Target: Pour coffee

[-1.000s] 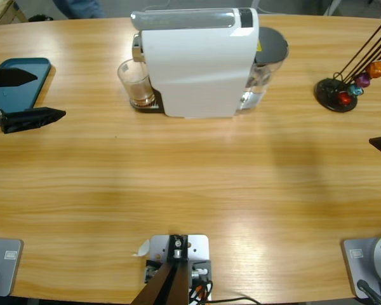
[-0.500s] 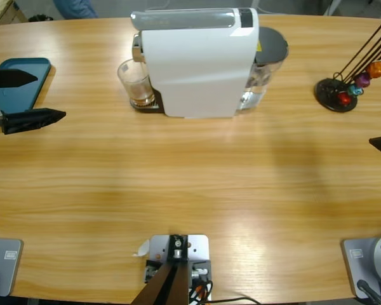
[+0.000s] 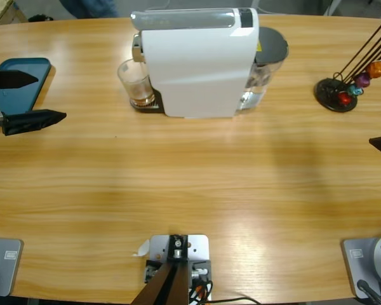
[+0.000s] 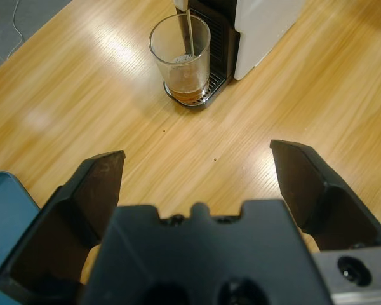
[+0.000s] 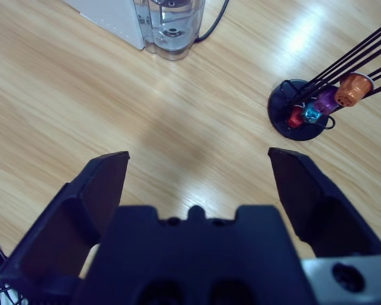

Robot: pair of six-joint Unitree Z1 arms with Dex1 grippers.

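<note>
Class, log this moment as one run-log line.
left gripper open, clear | right gripper open, clear | glass under coffee machine spout | coffee shallow

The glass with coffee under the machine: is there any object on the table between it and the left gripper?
Nothing visible does. In the left wrist view, only bare table lies between the open left gripper and the glass, which stands on the drip tray of the coffee machine holding a little coffee.
</note>
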